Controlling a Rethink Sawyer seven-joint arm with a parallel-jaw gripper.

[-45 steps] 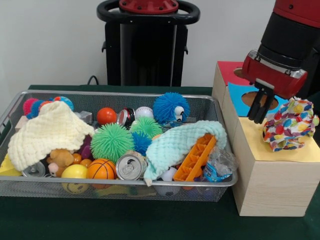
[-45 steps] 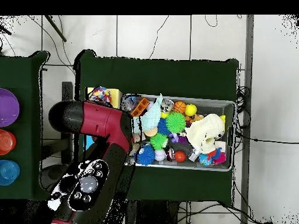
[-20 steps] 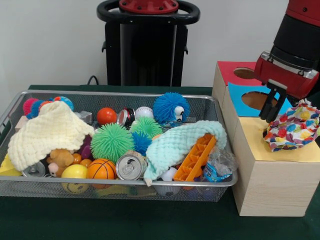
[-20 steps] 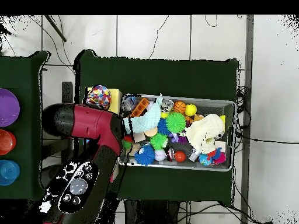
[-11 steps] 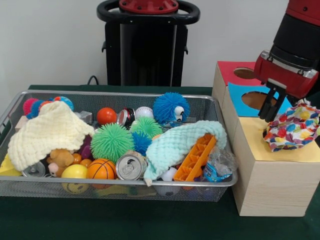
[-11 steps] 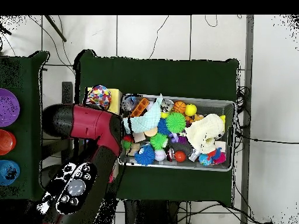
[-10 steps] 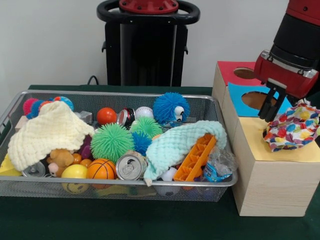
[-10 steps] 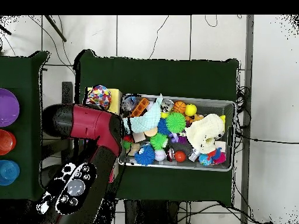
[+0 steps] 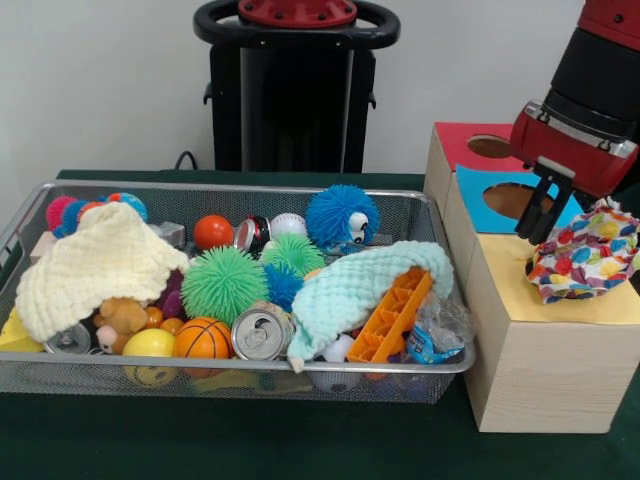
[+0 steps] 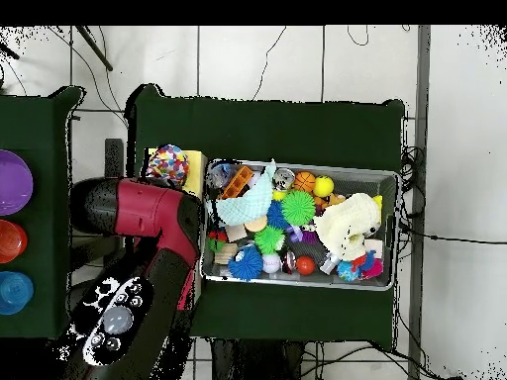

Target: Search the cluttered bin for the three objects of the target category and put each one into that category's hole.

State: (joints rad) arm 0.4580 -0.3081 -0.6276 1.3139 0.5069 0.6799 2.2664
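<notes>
At the right of the front view the gripper was seen hanging from the red and black arm over the blue panel's round hole on the wooden box; its two dark fingers were held closed with nothing between them, so it was taken as empty. The multicoloured spotted cloth was found lying crumpled on the yellow panel at the frame's right edge, just right of and a little below the fingertips, close to them though contact could not be judged; in the overhead view the same cloth was seen at the upper left beside the bin, just above the arm. The mesh bin filled the left and centre of the front view; in it a cream knitted cloth was draped at the left and a mint knitted cloth was laid behind an orange plastic block at the right, among spiky balls and a can.
</notes>
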